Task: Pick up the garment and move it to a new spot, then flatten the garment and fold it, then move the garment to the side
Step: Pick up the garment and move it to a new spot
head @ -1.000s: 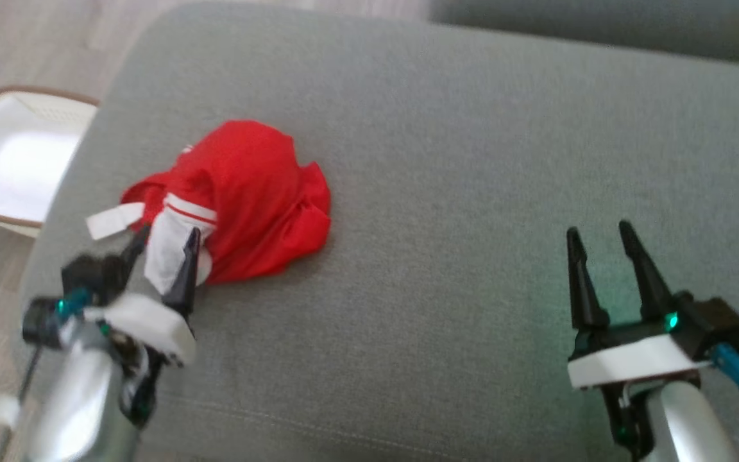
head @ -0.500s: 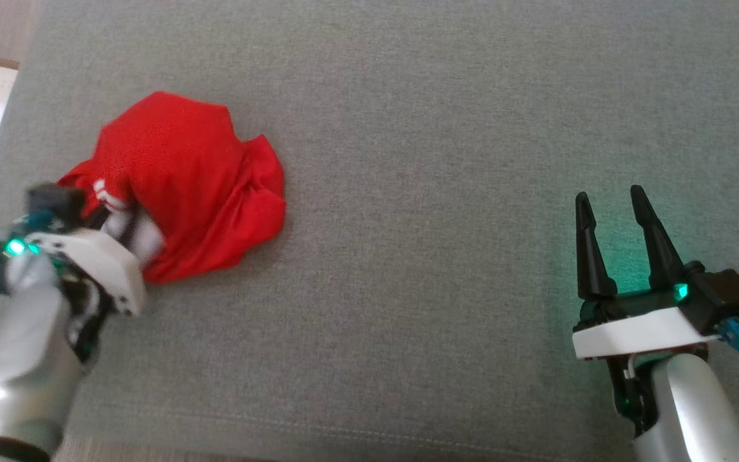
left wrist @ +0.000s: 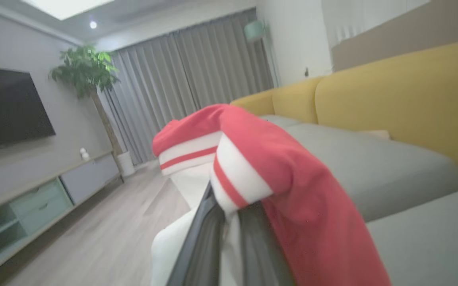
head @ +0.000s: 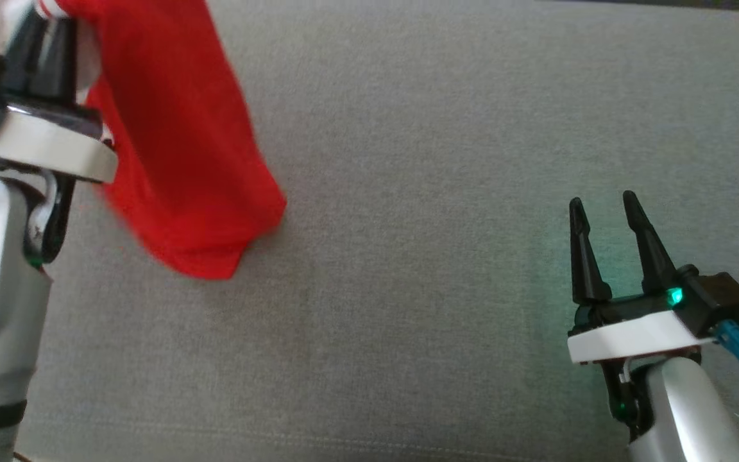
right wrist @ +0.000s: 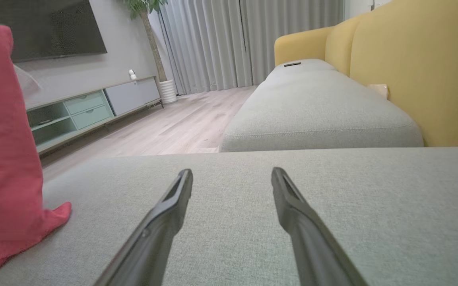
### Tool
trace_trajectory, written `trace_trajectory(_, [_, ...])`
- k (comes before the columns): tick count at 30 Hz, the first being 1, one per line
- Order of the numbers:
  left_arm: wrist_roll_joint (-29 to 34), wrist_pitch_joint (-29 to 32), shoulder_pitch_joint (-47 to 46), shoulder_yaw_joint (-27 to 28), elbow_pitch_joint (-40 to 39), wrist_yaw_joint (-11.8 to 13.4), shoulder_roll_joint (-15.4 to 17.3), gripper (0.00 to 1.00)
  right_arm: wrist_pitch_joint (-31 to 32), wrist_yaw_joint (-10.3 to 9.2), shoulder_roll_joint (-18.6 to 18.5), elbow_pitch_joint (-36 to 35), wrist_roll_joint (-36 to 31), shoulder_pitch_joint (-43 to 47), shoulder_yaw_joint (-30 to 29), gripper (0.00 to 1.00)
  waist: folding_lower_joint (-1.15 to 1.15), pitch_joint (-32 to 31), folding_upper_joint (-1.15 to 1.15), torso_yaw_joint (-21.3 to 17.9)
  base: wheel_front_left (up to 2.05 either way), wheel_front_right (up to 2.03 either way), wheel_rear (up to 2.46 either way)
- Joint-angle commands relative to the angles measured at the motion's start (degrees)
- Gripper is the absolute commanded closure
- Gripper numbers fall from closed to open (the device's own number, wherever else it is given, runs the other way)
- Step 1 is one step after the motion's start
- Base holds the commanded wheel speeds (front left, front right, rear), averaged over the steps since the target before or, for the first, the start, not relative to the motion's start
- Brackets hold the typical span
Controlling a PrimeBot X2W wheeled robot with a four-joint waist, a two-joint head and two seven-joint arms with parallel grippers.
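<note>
Pick-up step: left claw (head: pixel 42 38), clamped on the garment (head: pixel 177 147), holds it hanging, hem touching the sofa (head: pixel 440 192), right claw (head: pixel 603 205) wide, empty; next, probably carry it right.

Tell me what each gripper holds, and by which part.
Left gripper is shut on the garment by its white-striped edge; right gripper is open, holding nothing.

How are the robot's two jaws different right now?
On the left gripper the jaws are shut on the red garment; on the right gripper they stand open and empty. The left gripper is held high, with the garment hanging down to the grey cushion; the right gripper sits low over that cushion. Both have the same dark jaws on a white base.
</note>
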Motion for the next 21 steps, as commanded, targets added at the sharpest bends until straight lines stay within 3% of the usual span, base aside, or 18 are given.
trace_trajectory(1, [0.70,-0.39,-0.88,3.21,-3.47,0.36,2.80,1.00,-0.62,-0.05,-0.19,-1.40,0.50,-0.52,1.59,0.00,0.00,-1.12,0.00,-0.80,0.00,0.00,0.00])
trace_trajectory(6, [1.48,-0.39,0.79,5.62,-9.96,0.24,0.88,1.00,-0.62,-0.05,-0.19,-1.13,1.68,0.11,1.81,0.00,0.00,-3.42,0.00,-2.62,0.00,0.00,0.00])
trace_trajectory(13, [2.15,-0.40,0.72,3.65,-12.14,-1.52,-1.43,1.00,-0.62,-0.05,-0.19,-1.45,3.44,0.34,2.24,0.00,0.00,-4.87,0.00,-6.21,0.00,0.00,0.00])
trace_trajectory(21, [2.37,-0.35,-6.90,-3.96,-8.90,-3.86,-6.79,1.00,-0.62,-0.05,-0.19,-2.58,6.23,-1.80,4.48,0.00,0.00,-3.88,0.00,-15.30,0.00,0.00,0.00])
